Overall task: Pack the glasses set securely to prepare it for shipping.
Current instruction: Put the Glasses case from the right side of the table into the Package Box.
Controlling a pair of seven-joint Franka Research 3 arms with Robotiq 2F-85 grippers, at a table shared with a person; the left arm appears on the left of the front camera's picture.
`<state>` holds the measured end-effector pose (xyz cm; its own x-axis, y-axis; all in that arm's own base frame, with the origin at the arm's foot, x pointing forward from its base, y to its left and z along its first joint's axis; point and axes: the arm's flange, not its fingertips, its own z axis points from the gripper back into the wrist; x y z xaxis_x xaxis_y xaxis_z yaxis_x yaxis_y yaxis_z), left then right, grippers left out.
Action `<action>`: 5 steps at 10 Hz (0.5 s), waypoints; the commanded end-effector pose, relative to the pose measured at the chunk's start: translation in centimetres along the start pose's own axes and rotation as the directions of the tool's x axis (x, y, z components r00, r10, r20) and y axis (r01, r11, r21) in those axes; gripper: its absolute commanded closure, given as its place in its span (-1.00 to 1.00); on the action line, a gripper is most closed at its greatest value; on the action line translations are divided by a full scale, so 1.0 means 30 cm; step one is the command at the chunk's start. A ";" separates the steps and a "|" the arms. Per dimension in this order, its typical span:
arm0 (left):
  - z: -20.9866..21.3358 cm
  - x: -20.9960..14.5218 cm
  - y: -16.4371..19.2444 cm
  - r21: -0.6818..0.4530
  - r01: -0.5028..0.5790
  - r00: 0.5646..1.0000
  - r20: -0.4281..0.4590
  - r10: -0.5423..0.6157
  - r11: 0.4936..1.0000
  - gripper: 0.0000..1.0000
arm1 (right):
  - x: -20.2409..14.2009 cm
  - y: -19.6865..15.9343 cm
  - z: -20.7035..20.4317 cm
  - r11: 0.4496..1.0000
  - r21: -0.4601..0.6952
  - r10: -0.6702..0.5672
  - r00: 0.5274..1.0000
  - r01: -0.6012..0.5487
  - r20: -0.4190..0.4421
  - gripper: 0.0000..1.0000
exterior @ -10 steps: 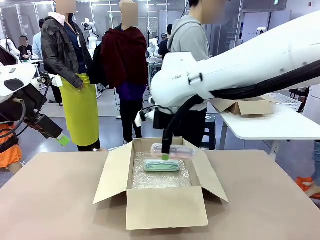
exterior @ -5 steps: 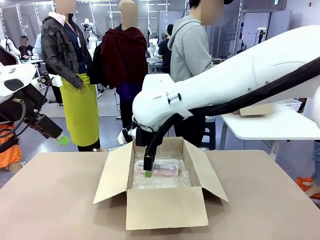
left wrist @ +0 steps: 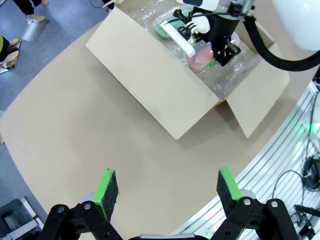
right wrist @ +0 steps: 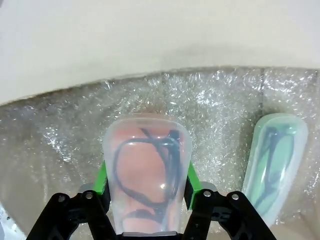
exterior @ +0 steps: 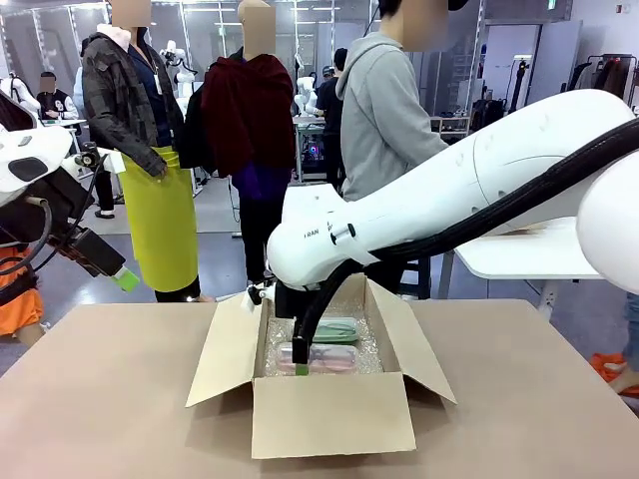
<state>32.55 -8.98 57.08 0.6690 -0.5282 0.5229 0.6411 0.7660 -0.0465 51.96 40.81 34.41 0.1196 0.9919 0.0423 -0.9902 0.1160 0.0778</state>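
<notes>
Matt brown cardboard box (exterior: 329, 414), crinkly glossy bubble-wrap lining (right wrist: 215, 100), smooth translucent plastic pink case (right wrist: 147, 170) and mint-green case (right wrist: 275, 160), smooth matt tan counter (exterior: 100, 399), glossy white plastic arm shell (exterior: 479, 190)

Tan table (exterior: 100, 399); open cardboard box (exterior: 332, 417) sits at centre, flaps spread

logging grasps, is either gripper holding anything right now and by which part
The right gripper holds the pink case, its fingers pinching the two long sides near one end, inside the box. The left gripper is open and holds nothing.
</notes>
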 end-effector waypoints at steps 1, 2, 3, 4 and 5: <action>0.002 0.002 0.007 -0.013 0.009 1.000 0.024 -0.009 1.000 -1.00 | -0.001 -0.002 -0.008 1.000 0.006 0.000 1.000 0.000 -0.023 -0.30; 0.002 0.002 0.007 -0.013 0.009 1.000 0.024 -0.009 1.000 -1.00 | -0.006 -0.003 -0.008 1.000 0.012 -0.004 1.000 0.005 -0.026 -0.30; 0.002 0.002 0.007 -0.013 0.009 1.000 0.024 -0.009 1.000 -1.00 | -0.014 -0.005 -0.007 1.000 0.014 -0.004 1.000 0.004 -0.025 -0.58; 0.002 0.002 0.007 -0.013 0.009 1.000 0.024 -0.009 1.000 -1.00 | -0.017 -0.005 -0.004 1.000 0.014 -0.007 1.000 0.008 -0.023 -0.97; 0.002 0.002 0.007 -0.013 0.009 1.000 0.024 -0.009 1.000 -1.00 | -0.018 -0.004 -0.001 1.000 0.012 -0.008 1.000 0.009 -0.024 -1.00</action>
<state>32.55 -8.98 57.08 0.6690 -0.5282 0.5229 0.6411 0.7660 -0.0465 52.28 40.25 33.79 0.1268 0.9915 0.0283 -0.9880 0.1237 0.0924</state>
